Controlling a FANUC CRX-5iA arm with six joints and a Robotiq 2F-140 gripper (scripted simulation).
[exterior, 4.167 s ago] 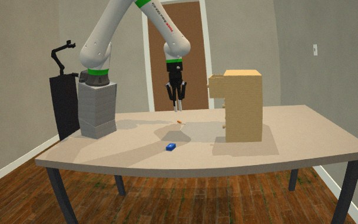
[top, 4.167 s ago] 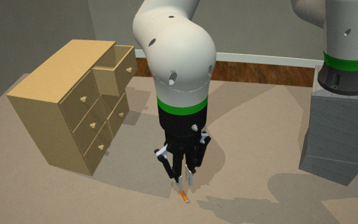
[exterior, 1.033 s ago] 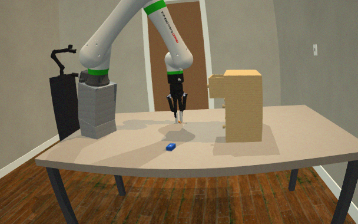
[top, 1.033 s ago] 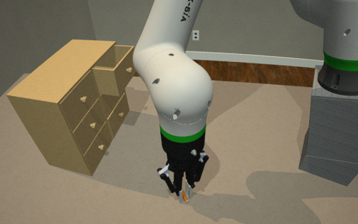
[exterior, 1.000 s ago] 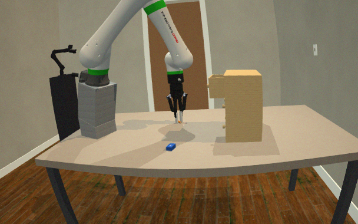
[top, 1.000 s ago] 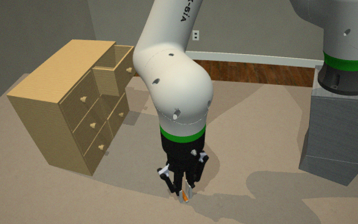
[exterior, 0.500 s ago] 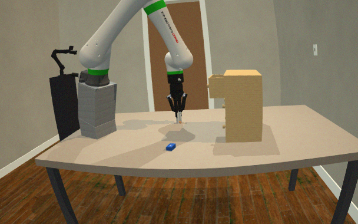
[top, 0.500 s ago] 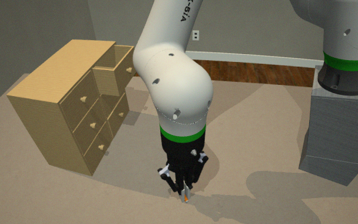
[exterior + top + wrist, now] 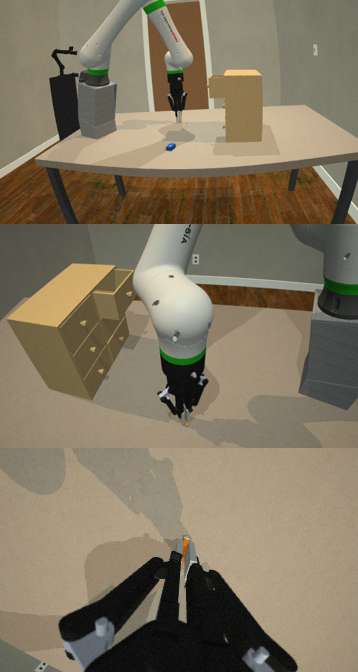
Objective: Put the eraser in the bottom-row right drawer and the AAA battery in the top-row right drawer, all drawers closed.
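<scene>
The AAA battery [image 9: 186, 422] [image 9: 180, 121] [image 9: 185, 548], orange with a silver end, is between the two fingertips, at or just above the table. My gripper [image 9: 185, 418] [image 9: 178, 117] [image 9: 183, 548] points down and is shut on it. A small blue block [image 9: 171, 147], apparently the eraser, lies on the table nearer the exterior camera; the arm hides it in the top view. The chest [image 9: 35, 342] [image 9: 244, 112] stands upright. Its top right drawer [image 9: 106, 305] [image 9: 216, 86] is pulled well out and looks level; the part of its inside that shows is empty. The other visible drawers look pushed in.
The table [image 9: 250, 348] [image 9: 141, 165] carries the arm's grey pedestal [image 9: 330, 353] [image 9: 95, 109], on the far side of the gripper from the chest. The open drawer sticks out toward the arm at the chest's top. The knobs of the lower drawers stick out from the front.
</scene>
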